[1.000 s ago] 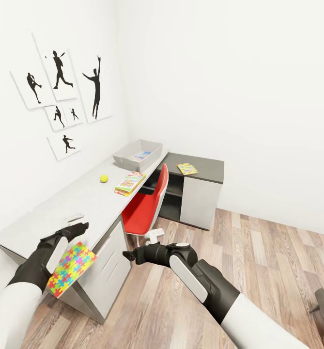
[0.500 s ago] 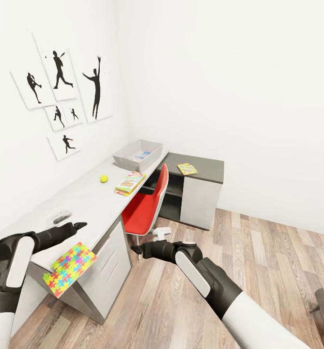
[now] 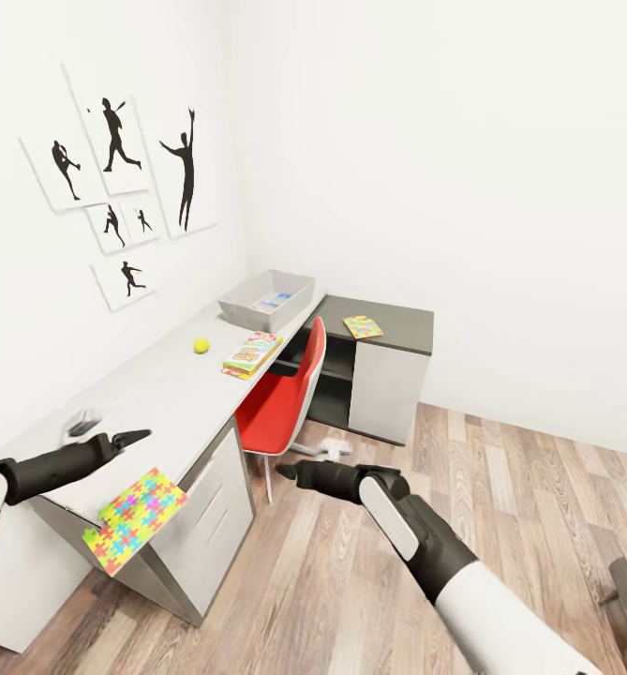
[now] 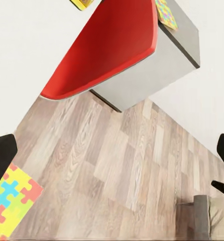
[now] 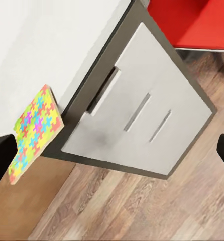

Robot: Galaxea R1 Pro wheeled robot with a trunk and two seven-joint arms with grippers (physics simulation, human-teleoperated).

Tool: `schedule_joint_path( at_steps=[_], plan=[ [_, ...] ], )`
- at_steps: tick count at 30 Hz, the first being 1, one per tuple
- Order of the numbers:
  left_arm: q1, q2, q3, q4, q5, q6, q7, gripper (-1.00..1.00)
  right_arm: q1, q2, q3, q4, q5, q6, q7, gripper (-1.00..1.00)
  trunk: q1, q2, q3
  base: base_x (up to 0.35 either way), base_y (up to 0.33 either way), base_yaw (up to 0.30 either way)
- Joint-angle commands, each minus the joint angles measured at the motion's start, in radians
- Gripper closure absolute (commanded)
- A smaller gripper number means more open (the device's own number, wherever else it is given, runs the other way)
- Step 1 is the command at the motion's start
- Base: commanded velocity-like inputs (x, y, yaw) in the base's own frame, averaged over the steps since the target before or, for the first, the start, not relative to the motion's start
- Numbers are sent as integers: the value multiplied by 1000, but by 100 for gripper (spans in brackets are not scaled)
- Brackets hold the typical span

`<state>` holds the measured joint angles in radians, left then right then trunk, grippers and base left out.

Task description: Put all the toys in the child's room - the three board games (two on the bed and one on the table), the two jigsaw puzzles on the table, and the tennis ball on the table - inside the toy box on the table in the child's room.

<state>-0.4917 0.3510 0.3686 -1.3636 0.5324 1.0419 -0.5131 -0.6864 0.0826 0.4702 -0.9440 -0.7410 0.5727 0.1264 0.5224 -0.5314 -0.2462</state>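
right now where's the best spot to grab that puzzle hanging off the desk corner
Probably by the overhanging part of the jigsaw puzzle. It lies flat on the table with one corner past the front edge, above the drawers, so a finger can slip beneath there. Come in from the floor side, level with the tabletop, one finger above and one below. The left tool is open and nearest.

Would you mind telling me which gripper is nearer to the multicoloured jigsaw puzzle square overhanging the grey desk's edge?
Left. The left gripper hovers just above the multicoloured jigsaw puzzle square; the right gripper hangs farther off, over the wood floor beside the desk's drawers.
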Motion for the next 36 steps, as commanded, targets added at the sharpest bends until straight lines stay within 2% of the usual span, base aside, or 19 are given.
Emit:
schedule_joint_path(
  at_steps=[1, 4, 7, 8, 10, 13, 20, 23, 36],
  plan=[
    [5, 7, 2, 5, -5, 5, -29, -100, -1, 0, -16, 8, 0, 5, 22, -100, 0, -2, -2, 0, 0, 0],
    [28, 51, 4, 58, -6, 5, -112, -100, -1, 0, -99, 49, 0, 9, 121, -100, 0, -2, -2, 0, 0, 0],
    [34, 79, 6, 125, -6, 5, -150, -100, -1, 0, -149, 71, 0, 11, 167, -100, 0, -2, -2, 0, 0, 0],
    [37, 96, 8, 177, -7, 5, -173, -100, -1, 0, -180, 81, 0, 12, 187, -100, 0, -2, -2, 0, 0, 0],
    [39, 124, 9, 250, -9, 5, -205, -100, -1, 0, -218, 91, -1, 13, 205, -100, 0, -2, -2, 0, 0, 0],
    [40, 159, 9, 328, -13, 5, -248, -100, -1, 0, -244, 97, -2, 14, 217, -100, 0, -2, -2, 0, 0, 0],
    [41, 216, 9, 407, -17, 1, -300, -100, -1, 9, -261, 103, -11, 11, 225, -100, 0, -2, -2, 0, 0, 0],
    [41, 225, 8, 416, -16, 0, -306, -100, -1, 15, -262, 112, -17, 5, 225, -100, 0, -2, -2, 0, 0, 0],
    [41, 228, 9, 422, -10, -2, -326, -100, -1, 19, -265, 136, -21, 0, 226, -100, 0, -2, -2, 0, 0, 0]
  ],
)
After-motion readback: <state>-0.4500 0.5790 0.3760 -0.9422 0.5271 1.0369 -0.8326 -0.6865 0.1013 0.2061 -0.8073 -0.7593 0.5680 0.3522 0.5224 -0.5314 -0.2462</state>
